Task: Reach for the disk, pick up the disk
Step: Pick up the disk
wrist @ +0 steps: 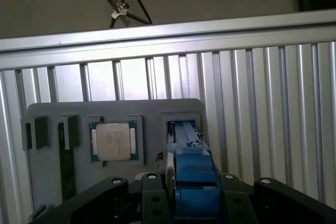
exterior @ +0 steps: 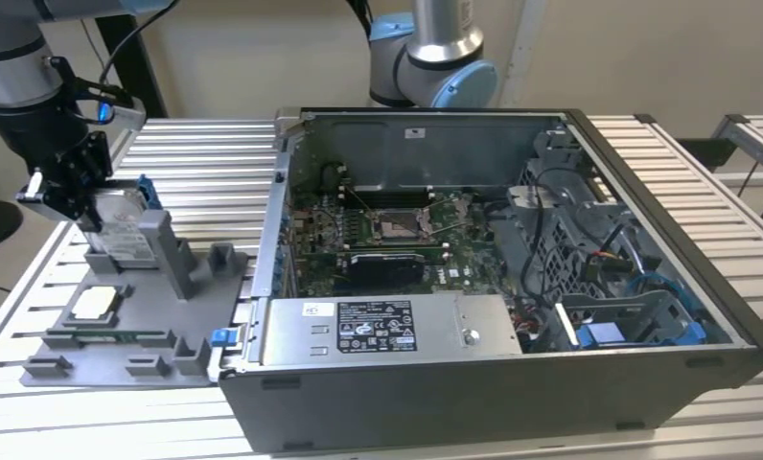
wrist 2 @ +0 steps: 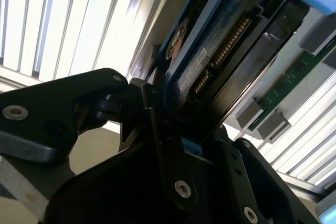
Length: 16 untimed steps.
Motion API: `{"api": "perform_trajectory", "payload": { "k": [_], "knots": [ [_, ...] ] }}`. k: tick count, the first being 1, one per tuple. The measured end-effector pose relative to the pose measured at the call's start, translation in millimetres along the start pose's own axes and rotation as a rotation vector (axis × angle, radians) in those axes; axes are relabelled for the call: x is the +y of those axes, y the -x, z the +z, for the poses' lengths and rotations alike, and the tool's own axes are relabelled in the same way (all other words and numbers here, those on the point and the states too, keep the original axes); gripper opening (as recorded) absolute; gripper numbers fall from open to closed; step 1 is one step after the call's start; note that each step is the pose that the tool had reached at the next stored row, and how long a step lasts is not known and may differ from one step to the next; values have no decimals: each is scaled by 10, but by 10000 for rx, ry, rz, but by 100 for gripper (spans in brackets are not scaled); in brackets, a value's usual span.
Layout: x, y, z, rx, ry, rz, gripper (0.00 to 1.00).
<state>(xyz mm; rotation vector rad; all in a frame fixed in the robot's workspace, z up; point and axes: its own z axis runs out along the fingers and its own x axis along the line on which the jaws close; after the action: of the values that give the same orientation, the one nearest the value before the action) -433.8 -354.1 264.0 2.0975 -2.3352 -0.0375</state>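
The disk (exterior: 124, 222) stands on edge in a slot of the grey fixture (exterior: 126, 316) at the exterior view's left, its blue frame showing at the top. My gripper (exterior: 94, 216) comes down over it from above, its black fingers (wrist 2: 157, 129) pressed against both sides of the blue frame. In the second wrist view the disk (wrist 2: 210, 51) shows its dark underside and gold connector pins. In the first wrist view the blue-framed disk (wrist: 191, 171) runs from between the fingers down into the slot, and its lower end is hidden there.
A white-topped square chip (exterior: 94, 303) (wrist: 112, 141) lies in the fixture beside the slot, next to a green memory strip (wrist: 67, 166). The open computer case (exterior: 484, 402) with a grey power-supply box (exterior: 375, 326) stands close on the right. A second arm's base (exterior: 433, 57) rises behind it.
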Motion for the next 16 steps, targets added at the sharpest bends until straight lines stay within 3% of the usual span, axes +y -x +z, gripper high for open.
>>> {"api": "perform_trajectory", "payload": {
  "k": [16],
  "knots": [
    [3, 2, -161, 1, 0, 0, 0]
  ]
}}
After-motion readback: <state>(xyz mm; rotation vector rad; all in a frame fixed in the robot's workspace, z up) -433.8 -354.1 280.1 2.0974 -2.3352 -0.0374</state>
